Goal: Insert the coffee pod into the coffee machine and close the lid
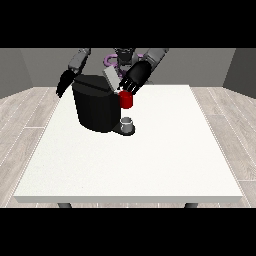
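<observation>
One chunky black coffee machine (pixel 95 109) sits on the white table (pixel 150 160), lid (pixel 111 78) tilted up, red thing at the machine (pixel 126 99) at 3 o'clock. Hand at the view's right (pixel 134 79) touches it, fingers curled; other hand (pixel 65 82) hangs relaxed.

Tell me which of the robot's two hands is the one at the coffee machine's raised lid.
The hand at the view's right: it reaches the lid above the red thing at the machine. The other hand hangs beside the machine's far side.

Matt black coffee machine (pixel 95 107), perhaps plastic, on a smooth white table (pixel 150 160); wood-look plank floor (pixel 25 125).
</observation>
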